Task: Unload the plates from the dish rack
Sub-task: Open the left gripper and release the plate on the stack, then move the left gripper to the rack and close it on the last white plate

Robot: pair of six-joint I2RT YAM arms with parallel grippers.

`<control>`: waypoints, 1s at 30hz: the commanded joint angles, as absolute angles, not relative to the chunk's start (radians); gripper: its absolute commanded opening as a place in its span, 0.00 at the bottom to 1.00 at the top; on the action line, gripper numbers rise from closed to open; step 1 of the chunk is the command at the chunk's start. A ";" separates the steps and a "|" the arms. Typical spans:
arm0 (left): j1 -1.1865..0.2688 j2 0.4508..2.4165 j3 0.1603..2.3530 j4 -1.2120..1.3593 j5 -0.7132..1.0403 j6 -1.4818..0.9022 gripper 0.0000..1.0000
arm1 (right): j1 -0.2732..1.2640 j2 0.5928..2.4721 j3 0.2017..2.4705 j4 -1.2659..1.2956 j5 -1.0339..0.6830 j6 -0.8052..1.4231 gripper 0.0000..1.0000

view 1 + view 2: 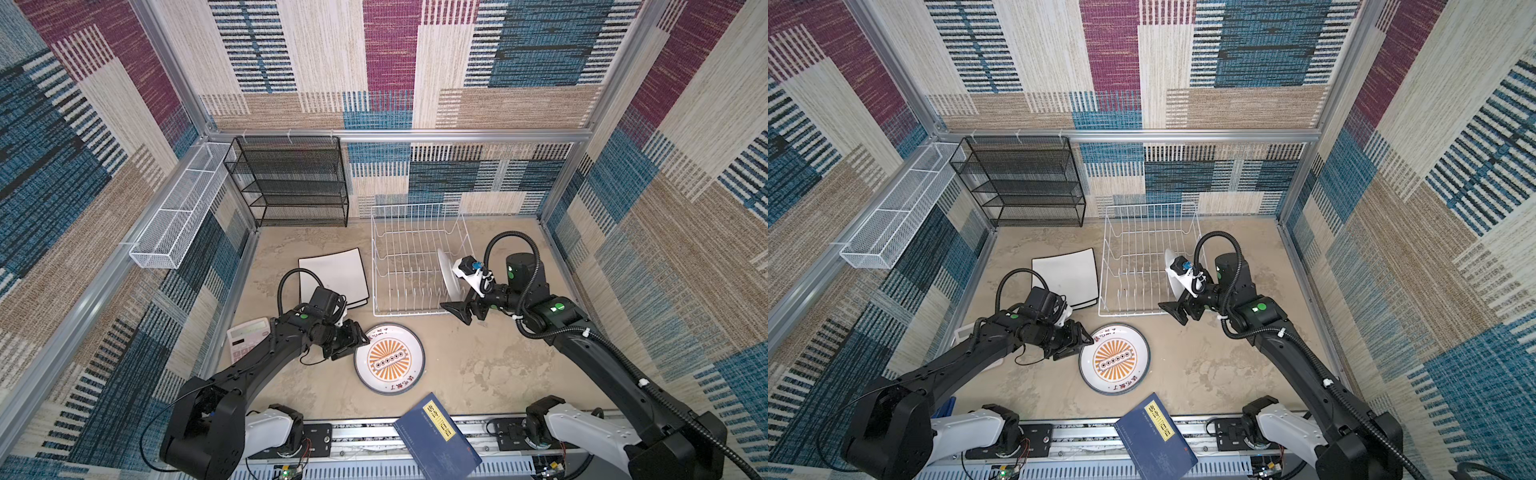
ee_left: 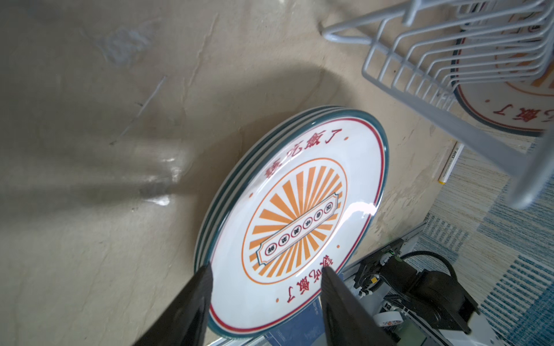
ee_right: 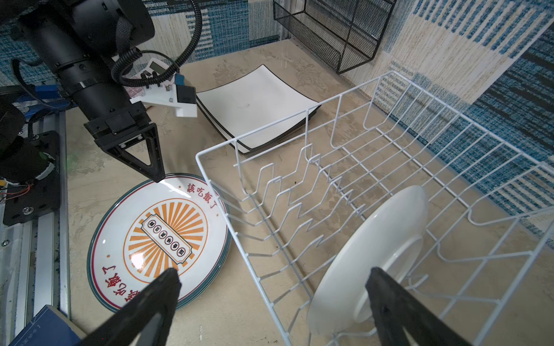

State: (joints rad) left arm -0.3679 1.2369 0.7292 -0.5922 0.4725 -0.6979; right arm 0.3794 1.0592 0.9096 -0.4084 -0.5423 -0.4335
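Blue book (image 1: 436, 436) lies nearest, at the front edge of the bench (image 1: 478, 365); not part of the job. Calculator (image 1: 248, 336) sits far left, half under the left arm.

Left claw (image 2: 266, 271) is half-wide and grips nothing. Its tips hover over the left rim of the round plate stack (image 1: 388, 359), which reads as a set-down step. Square plates (image 1: 332, 272) are stacked flat just behind it, beside the rack (image 1: 415, 257). Round and square plates sit in separate piles, likely sorted by shape so each stack lies stable.

One white plate (image 3: 374, 248) is left in the rack, standing on edge between the tines at the right end, so its rim is up for a pinch. Right claw (image 3: 272, 274) is at the rack's front right corner with jaws wide and empty, probably opened to fit over that rim. Task looks nearly done.
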 commanded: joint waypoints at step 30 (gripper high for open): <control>-0.537 1.644 1.684 -0.791 0.322 -0.555 0.76 | 0.168 0.935 0.793 -0.263 -0.249 0.062 0.99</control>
State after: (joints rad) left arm -0.5117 1.5906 1.6363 -0.8028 0.3431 -0.5697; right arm 0.1814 0.9352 0.8017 -0.3191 -0.2893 0.0002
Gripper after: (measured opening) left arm 0.757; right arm 0.991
